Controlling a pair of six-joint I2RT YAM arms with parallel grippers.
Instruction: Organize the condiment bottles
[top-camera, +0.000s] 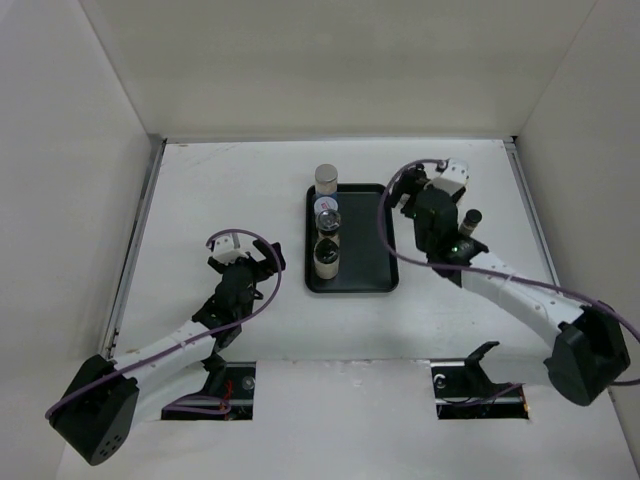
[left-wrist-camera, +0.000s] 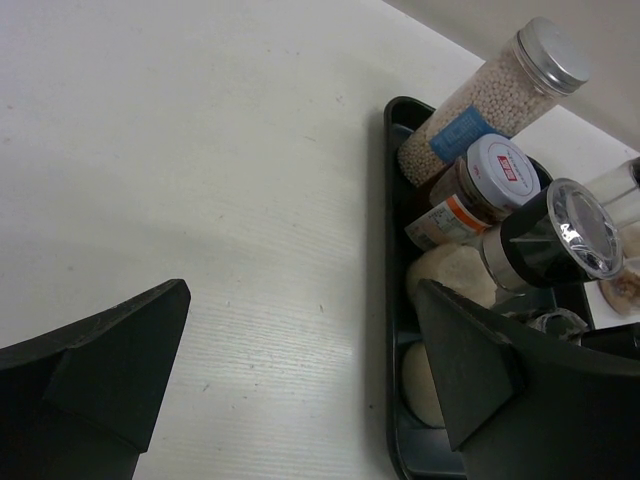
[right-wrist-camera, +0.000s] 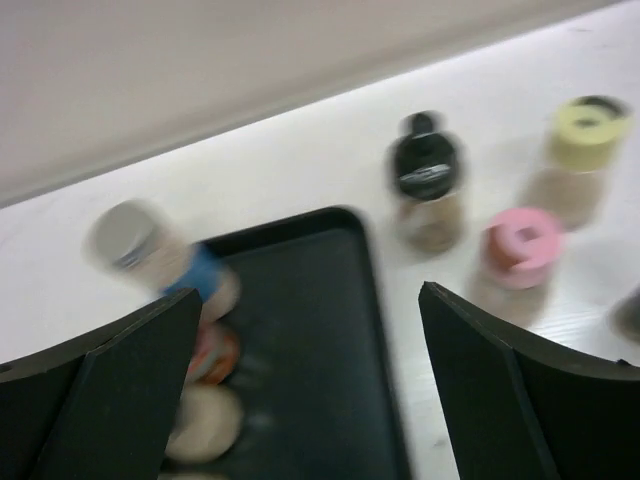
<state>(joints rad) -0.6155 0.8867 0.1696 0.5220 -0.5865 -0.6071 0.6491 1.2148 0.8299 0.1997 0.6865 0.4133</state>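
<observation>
Hovering spread and empty, the right gripper (right-wrist-camera: 307, 300) is between pickups — black-capped clear bottle (right-wrist-camera: 425, 172), pink-capped shaker (right-wrist-camera: 520, 242) and cream-yellow-capped shaker (right-wrist-camera: 585, 128) stand on the white desk (right-wrist-camera: 300, 170) beside the flat black rectangular tray (top-camera: 368, 240) — and must next straddle one; left gripper (left-wrist-camera: 300, 300) spread too.

White table (top-camera: 230, 190): black tray (top-camera: 370, 240); beside it black-capped bottle (right-wrist-camera: 425, 180), pink-capped bottle (right-wrist-camera: 520, 245), yellow-capped bottle (right-wrist-camera: 585, 140).

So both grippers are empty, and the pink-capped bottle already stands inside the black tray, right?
Not quite. The left gripper and the right gripper are empty, but the pink-capped bottle stands on the table, outside the black tray, near the black-capped bottle and the yellow-capped bottle. The right wrist view shows it.
</observation>
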